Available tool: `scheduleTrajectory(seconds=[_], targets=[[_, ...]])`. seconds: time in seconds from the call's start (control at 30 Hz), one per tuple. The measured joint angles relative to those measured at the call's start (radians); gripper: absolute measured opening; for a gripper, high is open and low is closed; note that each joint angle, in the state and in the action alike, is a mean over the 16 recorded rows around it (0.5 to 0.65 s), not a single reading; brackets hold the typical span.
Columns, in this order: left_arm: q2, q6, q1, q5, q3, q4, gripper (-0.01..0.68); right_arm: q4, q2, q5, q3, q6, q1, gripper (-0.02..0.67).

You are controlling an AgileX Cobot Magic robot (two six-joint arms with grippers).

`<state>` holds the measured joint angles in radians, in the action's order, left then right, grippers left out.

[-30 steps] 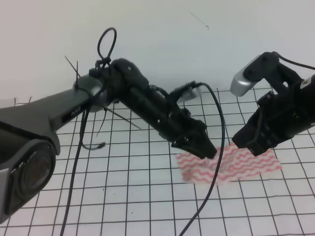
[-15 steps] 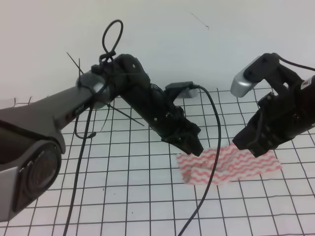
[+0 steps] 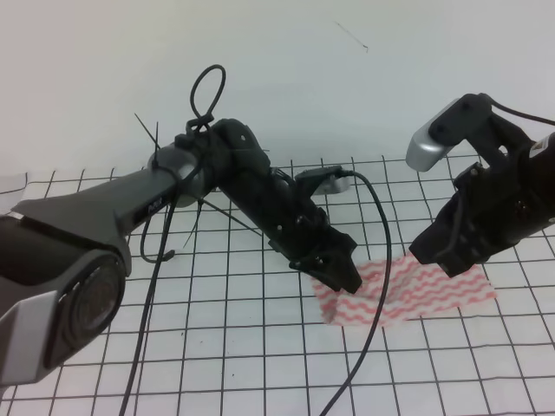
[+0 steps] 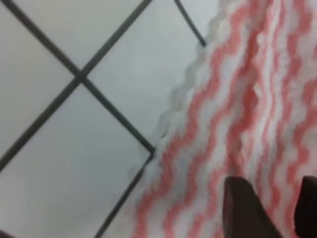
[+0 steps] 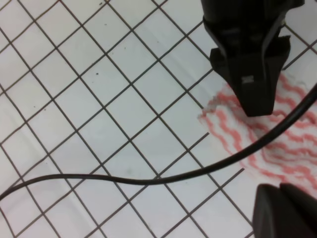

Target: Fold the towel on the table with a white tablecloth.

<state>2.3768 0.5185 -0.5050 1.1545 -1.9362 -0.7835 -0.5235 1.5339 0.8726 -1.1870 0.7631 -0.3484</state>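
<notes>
Towel (image 3: 408, 290) lies flat on the white tablecloth (image 3: 225, 355) covering the tabletop, right of centre in the high view. Long axis runs roughly left–right, tilted slightly up toward the right; not yet folded

Left pincer (image 3: 343, 279) sits directly over the towel's left short edge, tips low over the cloth. Left wrist view: two dark fingertips (image 4: 242, 208) low in frame over the striped weave, a narrow gap between them, nothing pinched; contact with the cloth cannot be judged

Right pincer (image 3: 442, 253) hangs above the towel's right half, higher off the cloth. Right wrist view shows its dark tips pressed together, holding nothing

Judgement: left arm is the nearer one; next move turns on pinching that left edge and carrying it rightward along the long axis

Count: towel 1, tablecloth 1, arms 2, black cables at least 2
</notes>
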Motion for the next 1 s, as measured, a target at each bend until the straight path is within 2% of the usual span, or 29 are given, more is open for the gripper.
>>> scheduleTrajectory(seconds=[0.37,0.83,1.0], targets=[[0.02,-0.014,-0.024,-0.005,-0.004,0.025,0.211,-0.003,0.0,0.003,0.0,0.0,0.0,0.001],[0.032,-0.025,-0.029,0.011,-0.065,0.064,0.037,-0.008,0.0,0.008,0.0,0.0,0.0,0.001],[0.034,-0.034,-0.029,0.029,-0.119,0.087,0.005,-0.007,0.0,0.009,0.0,0.0,0.0,0.001]])
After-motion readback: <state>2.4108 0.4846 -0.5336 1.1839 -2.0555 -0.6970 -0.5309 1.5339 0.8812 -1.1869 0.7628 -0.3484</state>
